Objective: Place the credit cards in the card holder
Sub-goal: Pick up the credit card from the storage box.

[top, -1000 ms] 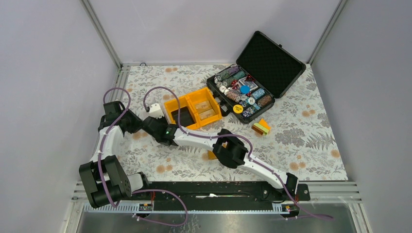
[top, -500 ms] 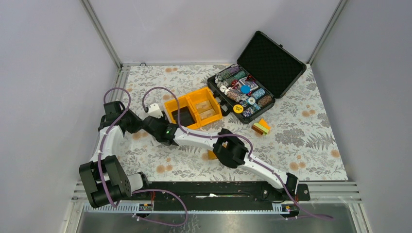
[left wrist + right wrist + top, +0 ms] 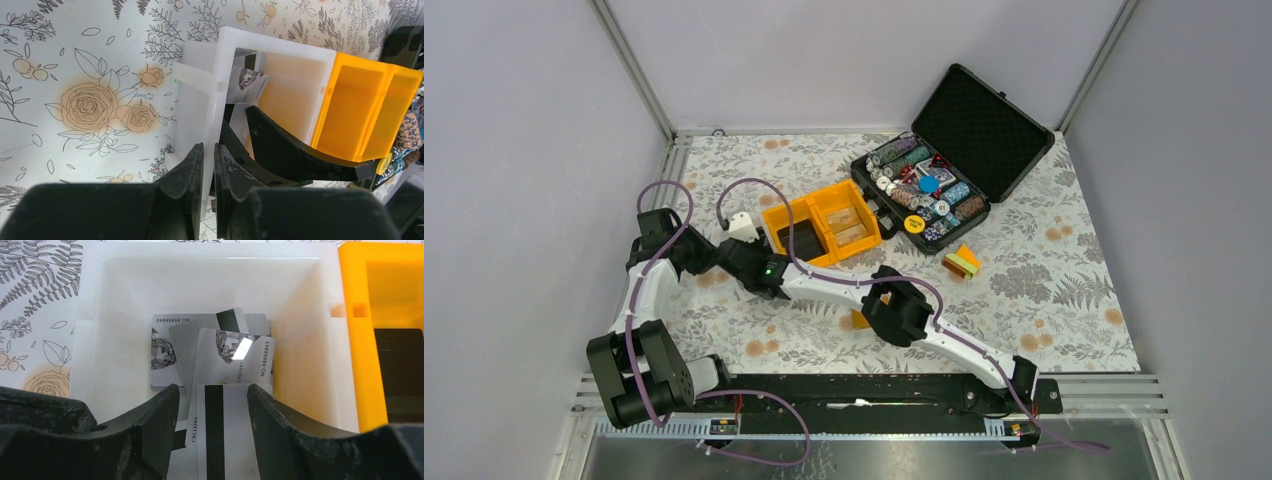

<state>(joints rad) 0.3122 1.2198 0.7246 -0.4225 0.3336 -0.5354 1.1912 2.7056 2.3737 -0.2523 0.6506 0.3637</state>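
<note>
Floral tablecloth (image 3: 1064,300), grey walls on three sides.

Right gripper (image 3: 212,390) is nose-down in the white bin (image 3: 200,251) with its jaws apart. One card with a black stripe (image 3: 215,432) lies between the fingers, with a clear gap on the left side and the right finger overlapping its edge. It doesn't look clamped.

The other credit cards (image 3: 200,342) sit in a loose overlapping pile on the bin floor just beyond it.

Left gripper (image 3: 207,147) is nearly closed, pinching the near wall of the same bin. One card is visible inside from the left wrist view too.

Orange bin (image 3: 819,225) touches the white bin's right side. Open black case (image 3: 974,130) with poker chips (image 3: 919,185) is beyond that, at the back right.

An orange piece (image 3: 860,319) peeks out under the right arm's elbow. It is mostly hidden, so I can't tell if it's the card holder.
</note>
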